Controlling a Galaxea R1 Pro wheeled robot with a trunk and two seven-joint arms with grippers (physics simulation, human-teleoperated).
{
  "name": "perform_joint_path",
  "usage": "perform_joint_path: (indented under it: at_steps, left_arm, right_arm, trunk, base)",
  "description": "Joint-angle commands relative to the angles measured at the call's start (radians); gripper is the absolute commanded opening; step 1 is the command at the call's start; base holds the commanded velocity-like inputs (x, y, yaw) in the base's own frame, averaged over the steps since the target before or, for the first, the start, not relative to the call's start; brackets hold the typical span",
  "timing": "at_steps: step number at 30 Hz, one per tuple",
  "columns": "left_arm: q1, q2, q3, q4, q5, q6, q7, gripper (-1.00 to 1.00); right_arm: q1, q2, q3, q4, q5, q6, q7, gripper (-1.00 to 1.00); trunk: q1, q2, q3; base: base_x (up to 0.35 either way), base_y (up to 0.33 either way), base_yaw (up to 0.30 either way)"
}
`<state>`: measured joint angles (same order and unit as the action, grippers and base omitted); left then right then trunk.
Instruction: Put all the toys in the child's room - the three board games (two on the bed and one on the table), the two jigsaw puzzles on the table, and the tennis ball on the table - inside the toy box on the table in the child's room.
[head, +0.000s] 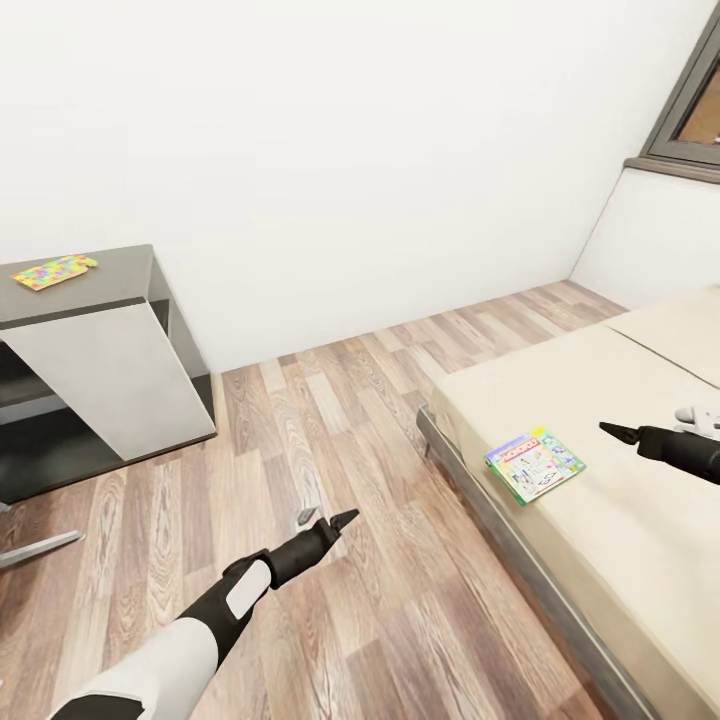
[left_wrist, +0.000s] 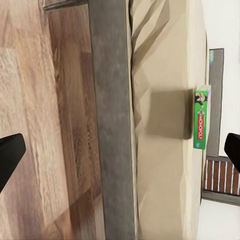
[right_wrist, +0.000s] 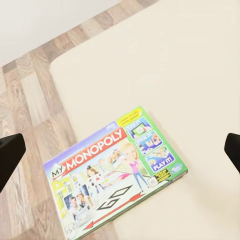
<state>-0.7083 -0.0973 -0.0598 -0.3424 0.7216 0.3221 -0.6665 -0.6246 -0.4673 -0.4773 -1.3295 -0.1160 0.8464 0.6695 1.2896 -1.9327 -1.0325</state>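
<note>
Dark grey desk top (head: 120, 275) at far left carries a jagged, many-coloured jigsaw puzzle (head: 54, 271), lying flat near the desk's right end. Wood-plank floor (head: 330, 400) runs between the desk and the bed.

Low in the middle, the left gripper (head: 322, 520) hangs over bare floor, its two fingers spread and holding nothing. Its wrist camera looks across the planks to the grey bed frame (left_wrist: 112, 125) and the side of the mattress.

To the right, the beige bed (head: 620, 500) holds one board game (head: 535, 466) — a green-edged Monopoly box lying flat close to the mattress's far left corner, with one corner just at the edge. The right gripper (head: 612, 430) hovers just right of the box and above it, fingers parted and empty; its wrist camera looks down at the box cover (right_wrist: 117, 172).

Likely risk: the box is thin and flat on a soft mattress, so fingers coming straight down may press into the bedding without getting under it. A sideways nudge could also slide it off the edge onto the floor — it sits very near the drop.
</note>
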Motion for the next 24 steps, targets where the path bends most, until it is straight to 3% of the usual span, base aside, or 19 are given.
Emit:
perform_joint_path:
  at_steps: [1,24]
  left_arm:
    - [0.000,0.001,-0.004,0.000,0.010,0.008,0.000,1.00]
    - [0.006,0.000,-0.004,-0.001,0.009,0.008,-0.008,1.00]
  right_arm:
    - [-0.001,0.000,-0.001,0.000,-0.009,0.008,-0.002,1.00]
    - [0.017,0.004,0.000,-0.078,-0.010,0.026,-0.002,1.00]
  trunk:
    - [0.000,0.000,-0.001]
    - [0.000,0.000,-0.001]
  base:
    - [0.000,0.000,0.000]
    - [0.104,0.083,-0.006]
